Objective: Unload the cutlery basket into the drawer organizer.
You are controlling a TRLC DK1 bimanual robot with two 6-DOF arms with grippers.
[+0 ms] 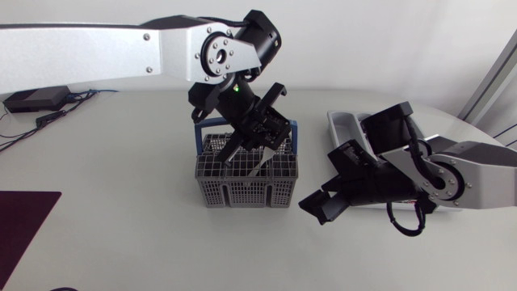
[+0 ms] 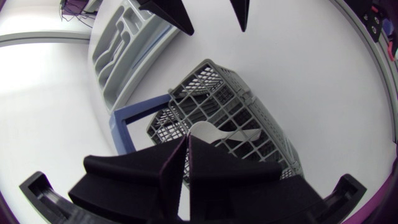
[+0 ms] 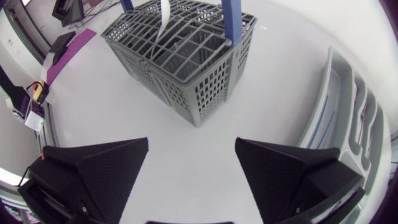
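- The left arm (image 1: 121, 52) has a long silver-grey link with two small dark screws on its side.
- Its joint carries a round silver cap (image 1: 220, 55) ringed with small screws, set against a glossy black joint housing (image 1: 260, 36).
- A small green light (image 1: 235, 89) glows on the black wrist section.
- The left gripper (image 2: 188, 144) is matte black, with two broad wedge-shaped fingers.
- The right arm (image 1: 485, 174) is also silver-grey, with a round silver disc (image 1: 443, 179) at its joint and black housings.
- A black cable (image 1: 404, 226) loops beside its wrist.
- The right gripper (image 3: 191, 146) is matte black, and its fingers (image 3: 99, 168) show a finely textured surface.
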